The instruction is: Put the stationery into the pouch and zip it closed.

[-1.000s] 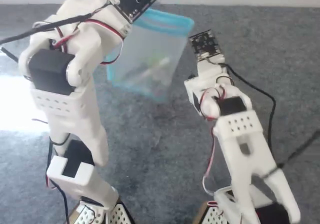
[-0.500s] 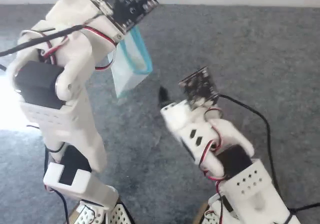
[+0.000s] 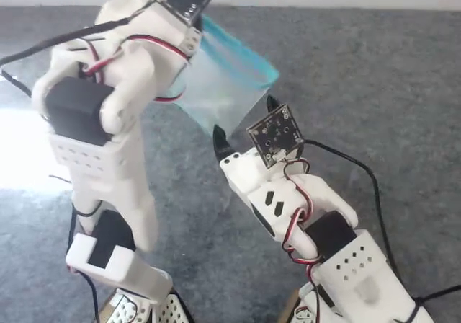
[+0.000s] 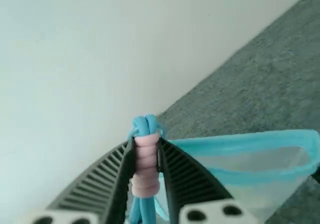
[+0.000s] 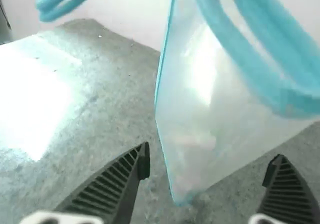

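Left wrist view: left gripper [image 4: 146,144] pinches the pouch [image 4: 240,156] (by its blue loop [image 4: 145,125]).

The pouch [image 3: 230,96] is seen as clear and milky, edged in bright blue; its blue loop [image 4: 145,125] is wrapped with a pink band [image 4: 146,164]; the left gripper [image 4: 146,154] and right gripper [image 5: 211,163] are given black, ridged fingers; the arms [image 3: 108,157] are coloured white, with red wires [image 3: 162,45]; the carpet [image 3: 360,71] is speckled grey.
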{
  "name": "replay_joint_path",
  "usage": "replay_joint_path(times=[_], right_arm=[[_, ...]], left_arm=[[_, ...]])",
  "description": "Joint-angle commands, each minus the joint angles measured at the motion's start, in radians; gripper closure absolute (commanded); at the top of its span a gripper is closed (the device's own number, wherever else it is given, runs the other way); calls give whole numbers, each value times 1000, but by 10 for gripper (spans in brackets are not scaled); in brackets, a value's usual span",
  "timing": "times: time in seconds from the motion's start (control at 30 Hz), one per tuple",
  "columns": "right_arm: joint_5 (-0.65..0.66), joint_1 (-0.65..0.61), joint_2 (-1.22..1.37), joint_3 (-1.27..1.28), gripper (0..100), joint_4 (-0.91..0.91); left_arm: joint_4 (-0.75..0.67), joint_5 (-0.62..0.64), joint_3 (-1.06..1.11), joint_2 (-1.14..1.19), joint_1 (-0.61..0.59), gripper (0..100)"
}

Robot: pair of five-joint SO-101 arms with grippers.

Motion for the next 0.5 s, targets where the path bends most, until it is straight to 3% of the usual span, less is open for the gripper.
replay_joint_path(times=[0.0,0.17,0.47], right_arm=[[-9,58,-16,-3,634,-73],[-11,199,-15,3,634,-82],[-11,219,65,-9,634,-116]], left_arm=[[12,32,-7,-60,37,990],[20,34,-10,-63,38,990],[23,35,-1,-167,95,990]])
